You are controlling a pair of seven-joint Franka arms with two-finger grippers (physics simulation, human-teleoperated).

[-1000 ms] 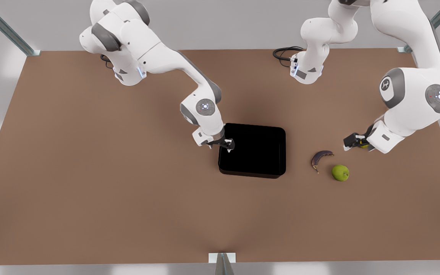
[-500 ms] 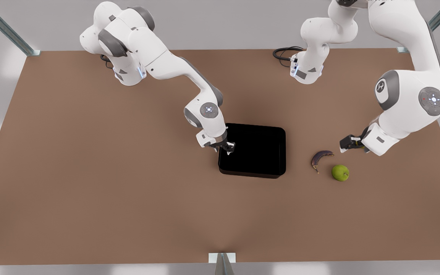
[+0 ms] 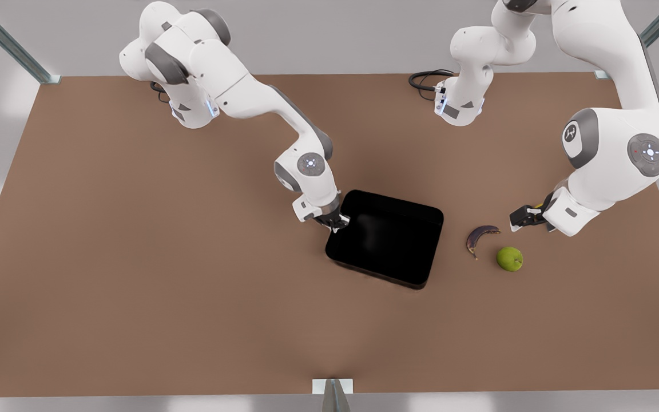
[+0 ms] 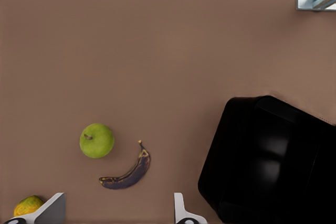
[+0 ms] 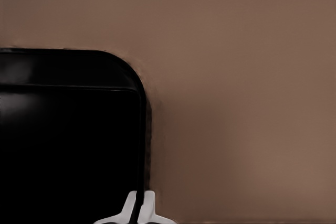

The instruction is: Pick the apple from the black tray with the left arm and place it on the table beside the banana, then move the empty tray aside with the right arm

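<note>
Your right gripper (image 3: 336, 222) is clenched on the wall of the black tray (image 3: 389, 240) midway along the side farthest from the banana (image 3: 480, 236), and the tray sits skewed on the counter (image 3: 135, 274). Your left gripper (image 3: 521, 219) hangs released just beyond the banana from the tray, fingers (image 4: 181, 211) spread wide. The apple (image 3: 509, 258) lies on the counter just beside the banana, apart from that gripper.

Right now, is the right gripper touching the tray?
Touching. In the right wrist view the right gripper is pinched shut on the tray wall; the front view shows the tray tilted there.
</note>
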